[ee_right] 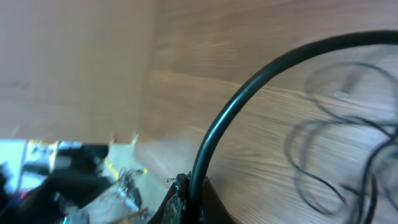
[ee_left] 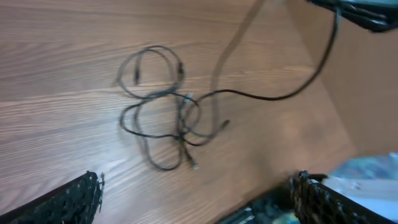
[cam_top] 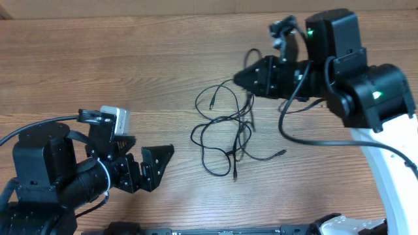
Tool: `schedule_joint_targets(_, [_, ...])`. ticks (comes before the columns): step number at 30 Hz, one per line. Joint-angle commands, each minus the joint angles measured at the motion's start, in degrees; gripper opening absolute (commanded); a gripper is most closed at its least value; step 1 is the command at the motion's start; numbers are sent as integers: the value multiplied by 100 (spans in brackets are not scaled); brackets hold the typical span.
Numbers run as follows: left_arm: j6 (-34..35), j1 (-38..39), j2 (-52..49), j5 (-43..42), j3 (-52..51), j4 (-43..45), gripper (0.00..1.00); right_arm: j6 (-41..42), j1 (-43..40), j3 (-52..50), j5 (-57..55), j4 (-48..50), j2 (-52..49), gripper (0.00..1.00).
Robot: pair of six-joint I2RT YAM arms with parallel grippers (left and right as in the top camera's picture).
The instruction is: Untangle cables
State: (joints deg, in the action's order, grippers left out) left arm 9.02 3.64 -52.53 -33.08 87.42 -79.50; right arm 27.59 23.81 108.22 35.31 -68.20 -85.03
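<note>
The cables [cam_top: 225, 127] lie as a loose tangle of thin black loops on the wooden table, between the two arms. They also show in the left wrist view, cables [ee_left: 168, 118], and blurred at the right of the right wrist view, cables [ee_right: 348, 143]. My right gripper [cam_top: 236, 77] hangs high above the tangle's far side, shut on one black cable [ee_right: 249, 93] that arcs out of its jaws toward the pile. My left gripper [cam_top: 157, 168] stands wide open left of the tangle with nothing between its fingers [ee_left: 74, 199].
A thicker black wire [cam_top: 307, 138] hangs from the right arm and trails over the table right of the tangle. The table's near edge [ee_left: 267, 199] and clutter beyond it are in view.
</note>
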Motion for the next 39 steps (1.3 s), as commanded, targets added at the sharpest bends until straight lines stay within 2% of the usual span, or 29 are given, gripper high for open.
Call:
schedule_joint_targets(1, [57,-24,-164,-503,-4,-15,100,42,426,50,442,461,4,4])
schedule_joint_targets(6, [-772,-22,-442,-1333,-4,-42,100,835,787,50,291,1436,4,4])
schedule_joint_targets(11, [-1281,-20,-782,-1436,-4,9,100,1596,796,50,422,2369,4,4])
schedule_joint_targets(20, [-1266,-20,-1722,-1488,-4,782,100,2524,796,50,1362,3665,4,4])
schedule_joint_targets(31, [-1480,214,-2929,-1799,-4,907,97,3825,756,61,1749,6321,22,4])
schedule_joint_targets(35, [-1569,555,-3176,-1742,-4,975,96,4323,584,66,1755,6767,26,4])
schedule_joint_targets(39, [-1565,693,-3318,-1742,-4,1093,96,4398,345,66,1882,6813,37,4])
